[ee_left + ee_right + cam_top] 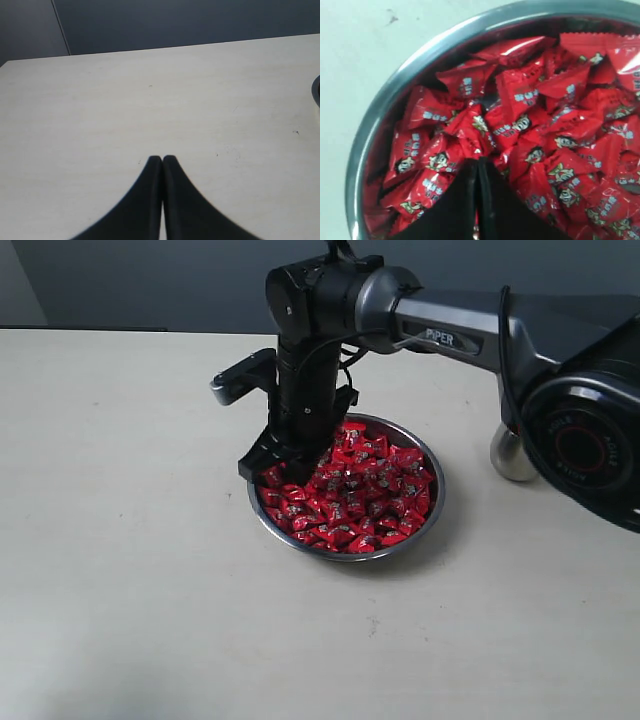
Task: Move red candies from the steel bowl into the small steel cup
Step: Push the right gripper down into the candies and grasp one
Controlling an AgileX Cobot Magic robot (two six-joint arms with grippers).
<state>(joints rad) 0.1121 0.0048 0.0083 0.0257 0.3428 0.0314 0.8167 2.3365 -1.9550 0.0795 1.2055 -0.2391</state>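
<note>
The steel bowl [437,465] sits mid-table, heaped with red candies [365,490]. My right arm reaches across from the right. Its gripper [262,468] points down into the pile at the bowl's left side. In the right wrist view this gripper [477,162] is shut, tips touching the candies [545,100] inside the bowl's rim [385,100]; whether a wrapper is pinched does not show. The small steel cup [510,453] stands right of the bowl, partly hidden behind the right arm. My left gripper [162,158] is shut and empty above bare table.
The right arm's black motor housing [585,445] looms large at the right edge, in front of the cup. A sliver of the bowl's rim [317,92] shows at the side of the left wrist view. Pale tabletop [130,540] spreads left of and in front of the bowl.
</note>
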